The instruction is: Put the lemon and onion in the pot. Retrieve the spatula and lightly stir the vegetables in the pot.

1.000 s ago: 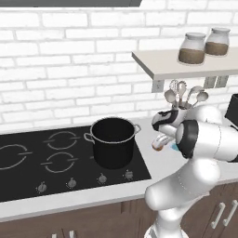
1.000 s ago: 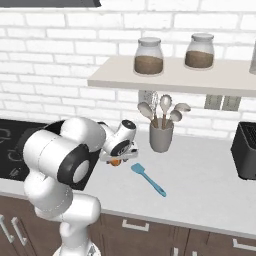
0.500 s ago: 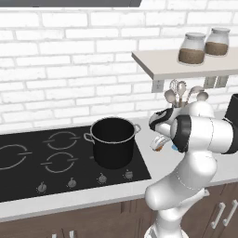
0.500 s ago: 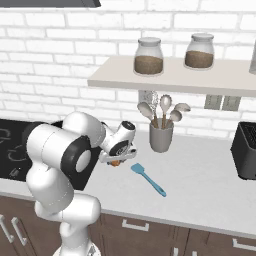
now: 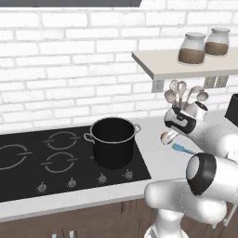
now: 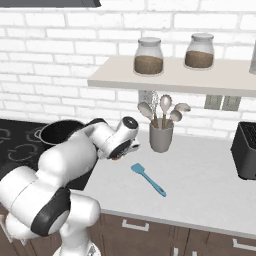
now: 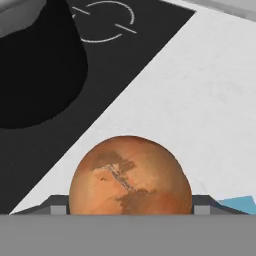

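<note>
My gripper (image 5: 168,135) is shut on the onion (image 7: 130,182), a brown-orange ball held above the white counter, right of the stove. The onion (image 5: 164,137) hangs a hand's width right of the black pot (image 5: 114,139), which stands on the cooktop's right front burner. The pot's dark wall (image 7: 40,70) shows at the upper left of the hand view. The light-blue spatula (image 6: 148,179) lies flat on the counter just in front and right of the gripper; its blade tip (image 7: 240,205) is beside the onion. I see no lemon; the pot's inside is dark.
A grey utensil cup (image 6: 161,137) with spoons and a whisk stands at the wall behind the spatula. A shelf (image 6: 170,82) with two jars hangs above it. A black toaster (image 6: 245,150) sits at the far right. The black cooktop (image 5: 46,162) stretches left of the pot.
The arm's elbow and upper links have swung round and sunk lower. The hand with the onion has stayed almost where it was, rising slightly.
</note>
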